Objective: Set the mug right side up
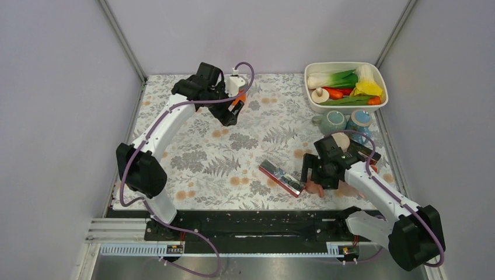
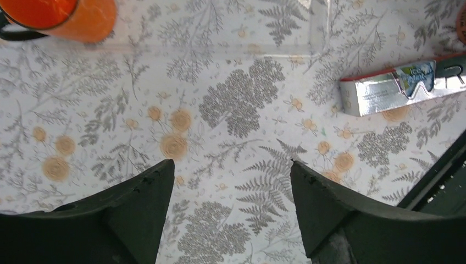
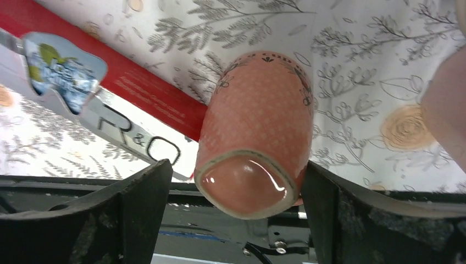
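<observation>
Pink mug (image 3: 255, 126) base toward the camera, on table (image 3: 357, 66) near its front edge, just beside red box (image 3: 148, 93); right gripper (image 3: 236, 165) spread wide, fingers flanking mug; left gripper (image 2: 232, 162) spread, empty

Pink mug (image 3: 255, 132): glossy glaze, ceramic look, fine dotted texture. Box (image 2: 395, 88): shiny silver-and-red card. Surface (image 2: 231, 110): matt floral-print covering. Right end effector (image 3: 235, 168) fingers (image 3: 126, 214): matt black plastic.
</observation>
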`<move>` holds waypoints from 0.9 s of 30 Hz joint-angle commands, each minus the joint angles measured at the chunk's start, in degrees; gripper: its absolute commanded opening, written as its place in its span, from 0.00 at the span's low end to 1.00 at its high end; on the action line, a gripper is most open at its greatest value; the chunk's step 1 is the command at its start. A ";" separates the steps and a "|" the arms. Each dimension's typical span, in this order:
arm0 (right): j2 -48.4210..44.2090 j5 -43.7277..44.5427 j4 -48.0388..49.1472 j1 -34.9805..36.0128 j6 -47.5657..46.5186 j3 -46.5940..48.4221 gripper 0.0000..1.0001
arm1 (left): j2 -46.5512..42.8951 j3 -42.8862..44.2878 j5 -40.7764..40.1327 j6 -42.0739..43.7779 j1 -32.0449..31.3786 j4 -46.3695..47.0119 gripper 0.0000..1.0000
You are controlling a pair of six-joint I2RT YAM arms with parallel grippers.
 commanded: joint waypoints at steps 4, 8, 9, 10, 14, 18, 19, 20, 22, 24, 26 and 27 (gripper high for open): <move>-1.48 -5.86 14.49 0.14 4.91 -2.54 0.88 | -9.98 -5.84 2.17 -3.08 0.06 3.40 0.80; -1.92 6.50 16.11 0.06 6.28 -3.81 0.76 | -12.28 -6.83 3.99 -3.48 0.08 3.83 0.80; -1.94 7.88 16.99 0.09 6.58 -4.33 0.71 | -12.71 -6.98 4.86 -3.70 0.06 4.00 0.80; -1.78 8.53 17.93 0.09 7.08 -4.81 0.68 | -12.90 -7.11 5.57 -3.93 0.06 4.09 0.80; -0.62 8.20 19.66 0.10 7.59 -6.33 0.47 | -13.19 -7.49 7.04 -4.75 0.06 4.49 0.80; -0.17 8.55 19.97 0.09 7.29 -7.25 0.55 | -13.18 -7.45 7.61 -5.09 0.06 4.45 0.79; 0.06 8.97 19.99 0.14 7.01 -7.20 0.57 | -13.19 -7.41 7.83 -5.13 0.07 4.49 0.79; 0.33 9.24 19.96 0.12 6.52 -7.06 0.57 | -13.15 -7.42 7.93 -5.14 0.06 4.49 0.79; 1.10 9.68 19.97 0.10 5.71 -6.25 0.58 | -13.03 -7.45 7.85 -5.15 0.06 4.47 0.80; 2.25 9.96 19.74 0.09 5.03 -5.07 0.66 | -13.05 -7.50 7.66 -5.14 0.06 4.46 0.79; 3.45 9.73 19.70 0.10 4.40 -3.93 0.69 | -12.95 -7.54 7.53 -5.05 0.08 4.54 0.79; 4.14 9.47 19.75 0.09 3.93 -3.43 0.71 | -12.95 -7.50 7.48 -4.97 0.06 4.51 0.79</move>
